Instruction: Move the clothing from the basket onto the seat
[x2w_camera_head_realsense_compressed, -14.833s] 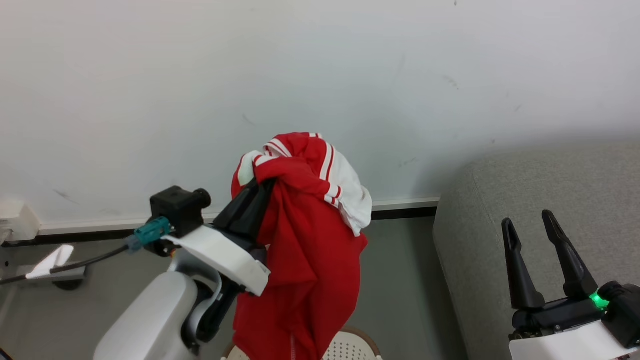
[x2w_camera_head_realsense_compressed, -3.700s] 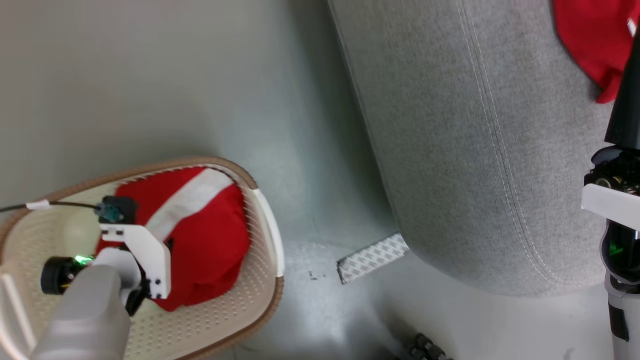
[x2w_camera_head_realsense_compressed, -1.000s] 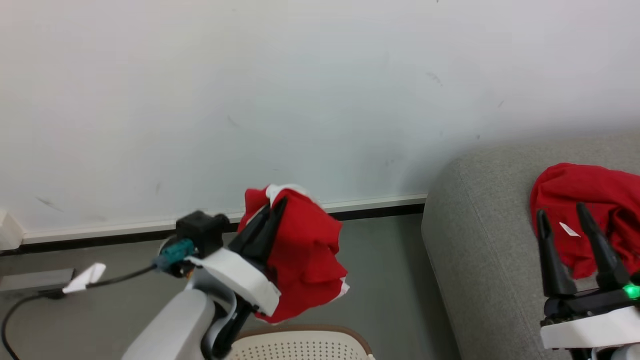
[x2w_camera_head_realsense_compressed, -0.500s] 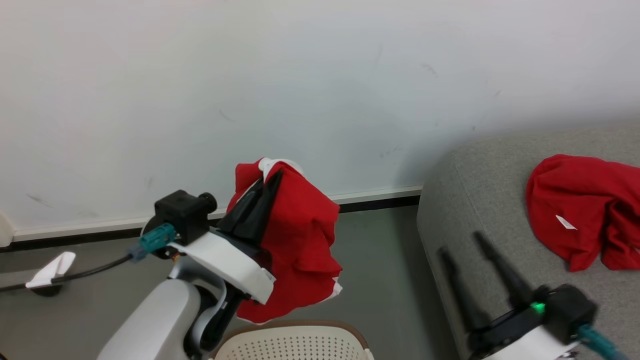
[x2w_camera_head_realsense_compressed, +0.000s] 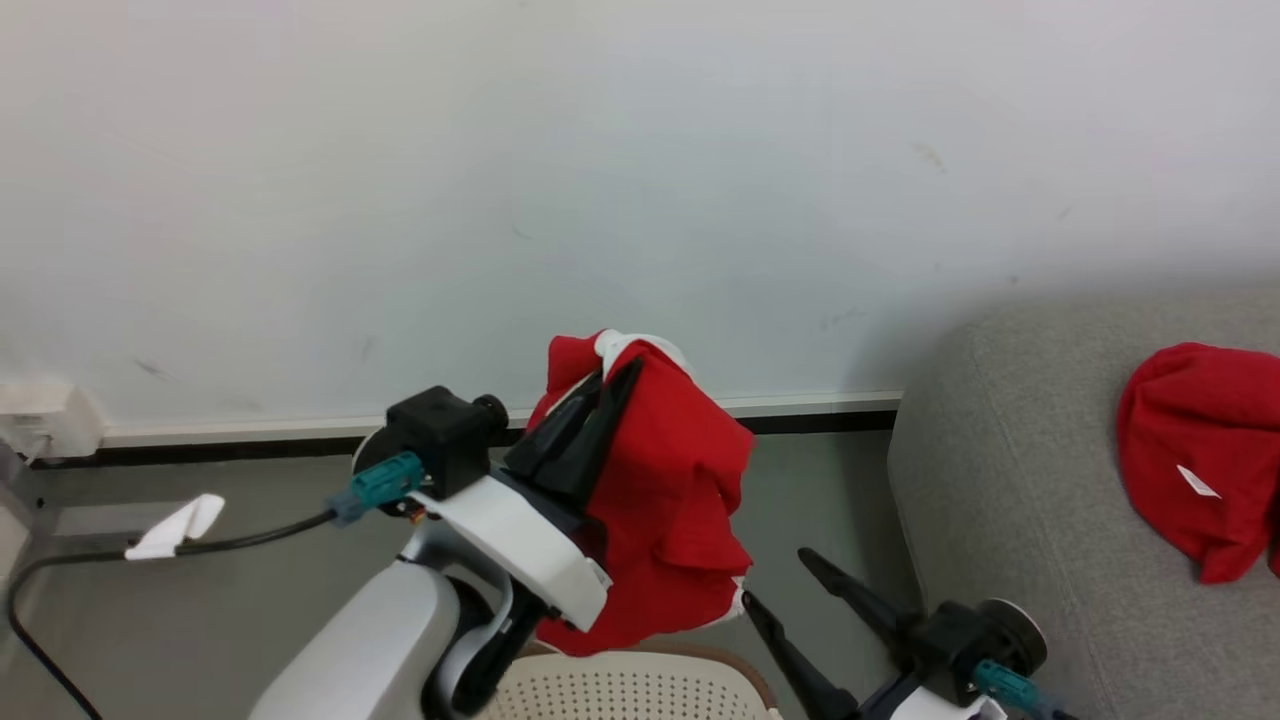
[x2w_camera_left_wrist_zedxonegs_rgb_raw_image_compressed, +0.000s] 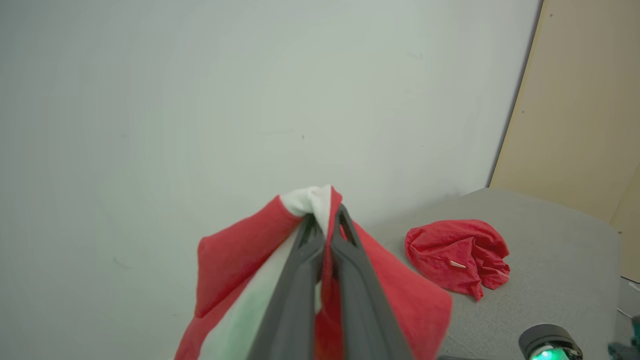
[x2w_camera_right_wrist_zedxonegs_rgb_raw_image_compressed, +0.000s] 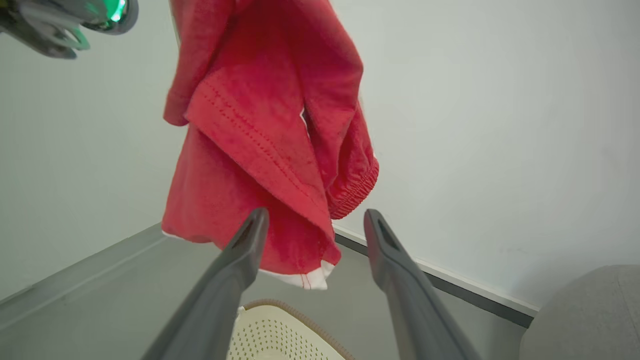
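Note:
My left gripper (x2w_camera_head_realsense_compressed: 605, 385) (x2w_camera_left_wrist_zedxonegs_rgb_raw_image_compressed: 325, 217) is shut on a red garment with white trim (x2w_camera_head_realsense_compressed: 670, 500) (x2w_camera_left_wrist_zedxonegs_rgb_raw_image_compressed: 415, 305) (x2w_camera_right_wrist_zedxonegs_rgb_raw_image_compressed: 270, 145), which hangs in the air above the basket. The cream basket's brown rim (x2w_camera_head_realsense_compressed: 640, 655) (x2w_camera_right_wrist_zedxonegs_rgb_raw_image_compressed: 300, 312) peeks in at the bottom. My right gripper (x2w_camera_head_realsense_compressed: 780, 585) (x2w_camera_right_wrist_zedxonegs_rgb_raw_image_compressed: 315, 215) is open, fingers aimed up-left at the hanging garment's lower hem, a little apart from it. A second red garment (x2w_camera_head_realsense_compressed: 1200, 450) (x2w_camera_left_wrist_zedxonegs_rgb_raw_image_compressed: 457, 252) lies crumpled on the grey sofa (x2w_camera_head_realsense_compressed: 1010, 500) (x2w_camera_left_wrist_zedxonegs_rgb_raw_image_compressed: 555, 260).
A white wall (x2w_camera_head_realsense_compressed: 640, 180) with a dark skirting strip stands close behind. Grey floor (x2w_camera_head_realsense_compressed: 230, 580) lies left of the sofa, crossed by my left wrist's black cable (x2w_camera_head_realsense_compressed: 230, 540). A beige panel (x2w_camera_left_wrist_zedxonegs_rgb_raw_image_compressed: 580, 100) stands beyond the sofa.
My right gripper has swung left off the sofa toward the hanging garment. The left gripper keeps its hold on the garment. The head camera has shifted, moving the scene rightward.

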